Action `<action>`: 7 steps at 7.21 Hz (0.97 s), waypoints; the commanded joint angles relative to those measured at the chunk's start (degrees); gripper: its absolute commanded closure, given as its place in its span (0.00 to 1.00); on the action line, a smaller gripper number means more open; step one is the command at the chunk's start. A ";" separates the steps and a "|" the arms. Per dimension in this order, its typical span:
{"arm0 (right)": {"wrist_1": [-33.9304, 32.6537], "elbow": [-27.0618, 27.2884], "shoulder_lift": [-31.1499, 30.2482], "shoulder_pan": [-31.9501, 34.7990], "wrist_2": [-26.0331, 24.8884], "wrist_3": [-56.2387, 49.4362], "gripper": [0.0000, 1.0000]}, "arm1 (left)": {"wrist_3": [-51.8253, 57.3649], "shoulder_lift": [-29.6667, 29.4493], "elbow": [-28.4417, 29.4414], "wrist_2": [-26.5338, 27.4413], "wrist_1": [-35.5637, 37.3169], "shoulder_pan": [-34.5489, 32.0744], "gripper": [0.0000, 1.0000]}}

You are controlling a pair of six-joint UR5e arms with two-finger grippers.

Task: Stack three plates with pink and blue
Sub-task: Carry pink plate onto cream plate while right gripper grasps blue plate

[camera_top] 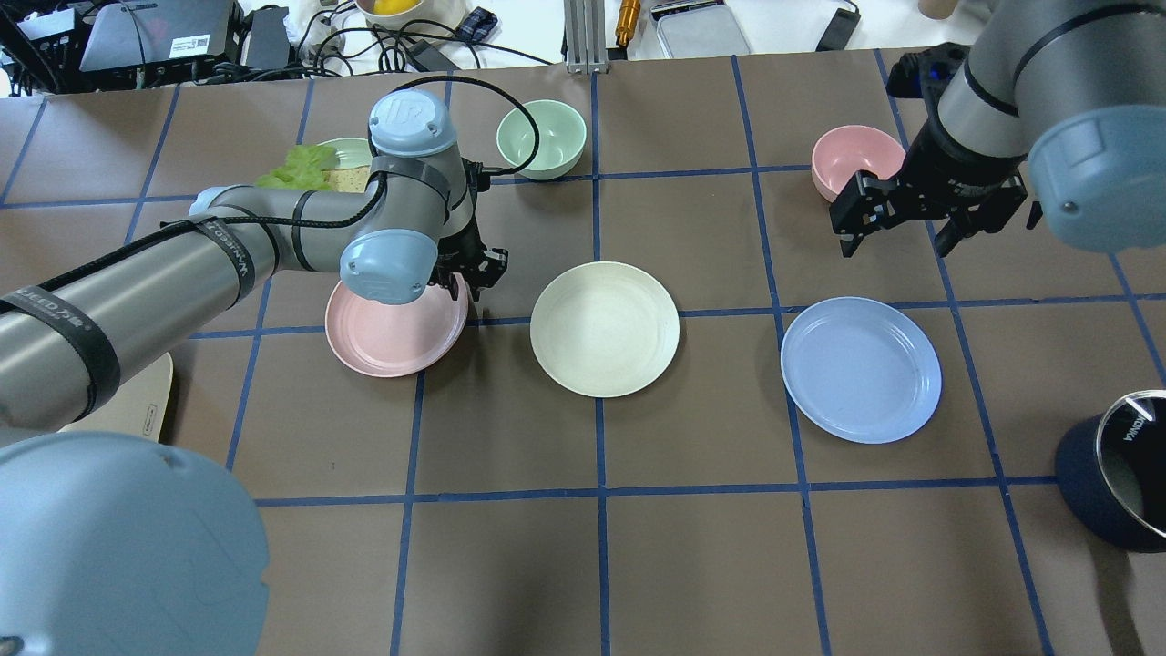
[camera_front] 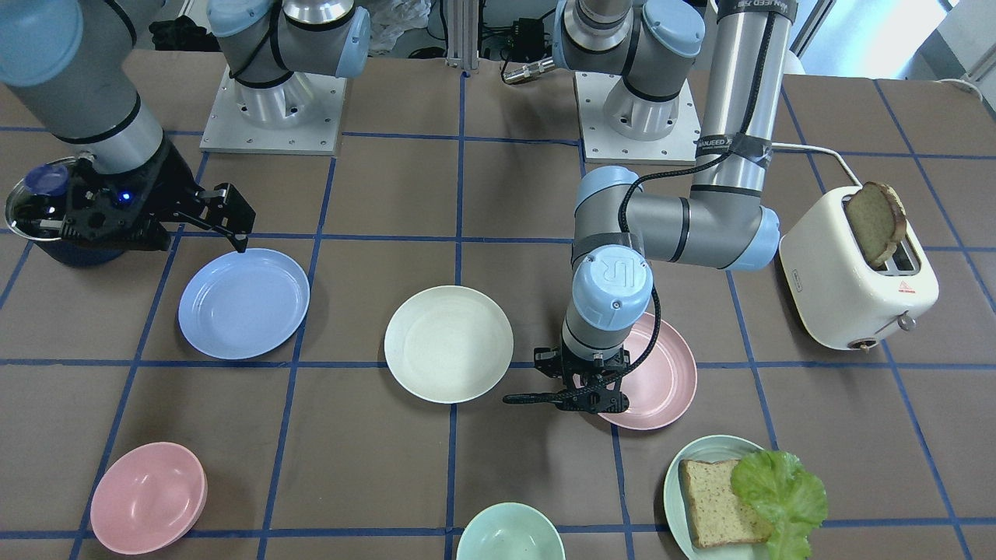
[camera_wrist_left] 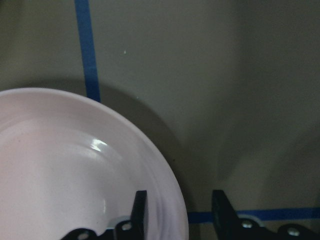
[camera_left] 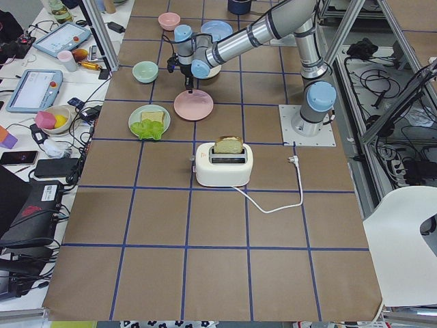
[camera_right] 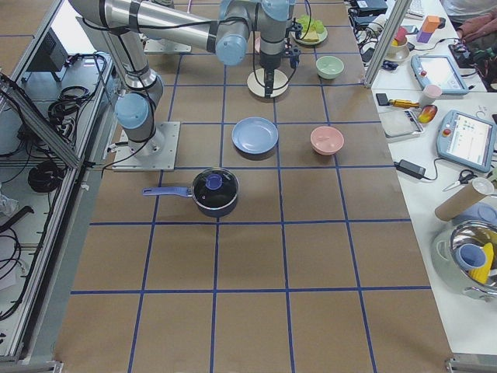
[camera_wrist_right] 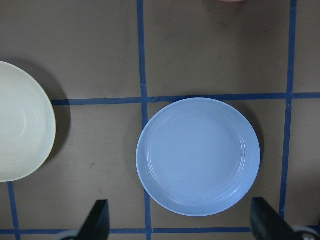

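Our left tool [camera_wrist_left: 179,201] is down at the rim of the pink plate [camera_top: 392,333], on the plate's far right edge in the overhead view. The jaws stand partly open and straddle the rim, one finger over the plate's inside and one outside it. It grips nothing yet.

We judge the plate light, stiff and glossy, so rather slippery. It lies flat, and it may skid on the desk [camera_top: 692,547] when the jaws close. The raised rim is the only hold. The outer finger must get under the lip.

Just right of the pink plate lies the cream plate [camera_top: 605,328], apart from it, with only a strip of desk between them. Farther right lies the blue plate [camera_top: 861,369], well apart from the cream one.

Our right tool [camera_top: 897,232] hangs above the desk just beyond the blue plate's far edge. Its jaws are wide apart and hold nothing.

On the far side, the mint bowl [camera_top: 541,137] and the plate with bread and lettuce [camera_top: 342,150] sit near the left arm's elbow. The pink bowl [camera_top: 856,159] sits near the right tool. A dark pot [camera_top: 1125,483] stands right of the blue plate, near the desk's right edge. We judge sideways carries over the cream plate the safest.
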 commanded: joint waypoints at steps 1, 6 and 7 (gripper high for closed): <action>-9.89 8.24 -0.18 -3.98 -1.96 -3.52 0.00 | -0.06 -0.28 0.06 0.09 0.31 -0.10 1.00; -23.56 16.54 9.47 -15.68 1.08 -14.59 0.00 | -10.82 3.69 5.32 0.44 0.40 -10.26 1.00; -28.26 16.71 11.49 -16.38 3.19 -15.23 0.00 | -15.56 2.89 6.82 0.18 0.14 -13.25 1.00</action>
